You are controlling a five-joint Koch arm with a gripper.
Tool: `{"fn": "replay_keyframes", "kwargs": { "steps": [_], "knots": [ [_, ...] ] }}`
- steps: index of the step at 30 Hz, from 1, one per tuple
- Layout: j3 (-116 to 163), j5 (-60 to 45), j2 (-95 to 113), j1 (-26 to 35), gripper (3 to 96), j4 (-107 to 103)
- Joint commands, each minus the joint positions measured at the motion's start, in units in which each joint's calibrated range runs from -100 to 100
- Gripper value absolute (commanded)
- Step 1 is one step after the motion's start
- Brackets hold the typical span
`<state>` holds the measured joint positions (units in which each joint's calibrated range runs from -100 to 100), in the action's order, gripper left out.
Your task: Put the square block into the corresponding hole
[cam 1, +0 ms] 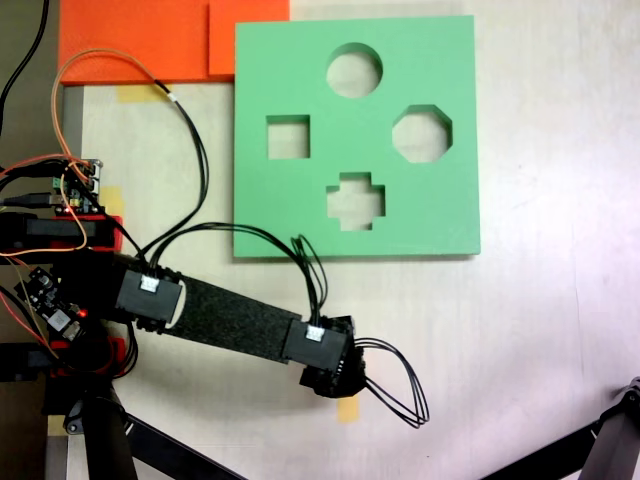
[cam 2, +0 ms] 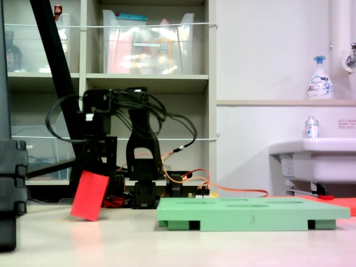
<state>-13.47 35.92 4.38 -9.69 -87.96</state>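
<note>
In the second exterior view the square block (cam 2: pixel 89 196), a bright red cube, hangs tilted under my gripper (cam 2: pixel 92 174), one lower corner at or just above the table. The gripper looks shut on it; its fingers are dark and hard to make out. In the first exterior view the block is hidden under my wrist (cam 1: pixel 325 352), which sits below the green foam board (cam 1: pixel 440 220). The corresponding hole (cam 1: pixel 287 137), a square cutout, is on the board's left side. In the second exterior view the board (cam 2: pixel 250 216) lies flat, right of the block.
The board also has a round cutout (cam 1: pixel 354 70), an octagonal one (cam 1: pixel 422 133) and a cross (cam 1: pixel 356 200). Orange foam sheets (cam 1: pixel 130 40) lie at the top left. A yellow tape strip (cam 1: pixel 347 408) is beside the wrist. Loose wires (cam 1: pixel 400 385), electronics (cam 1: pixel 75 185), tripod legs (cam 1: pixel 610 440).
</note>
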Motion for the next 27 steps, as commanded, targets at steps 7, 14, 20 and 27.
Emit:
{"fn": "replay_keyframes", "kwargs": {
  "steps": [7,14,20,27],
  "knots": [
    [-0.48,4.98,13.92,2.54,21.6,-12.04],
    [-2.18,15.87,34.03,11.67,21.6,-12.04],
    [-3.87,31.01,36.26,24.76,21.6,-12.04],
    [-16.74,38.39,20.90,32.14,21.6,-12.04]
  ]
}}
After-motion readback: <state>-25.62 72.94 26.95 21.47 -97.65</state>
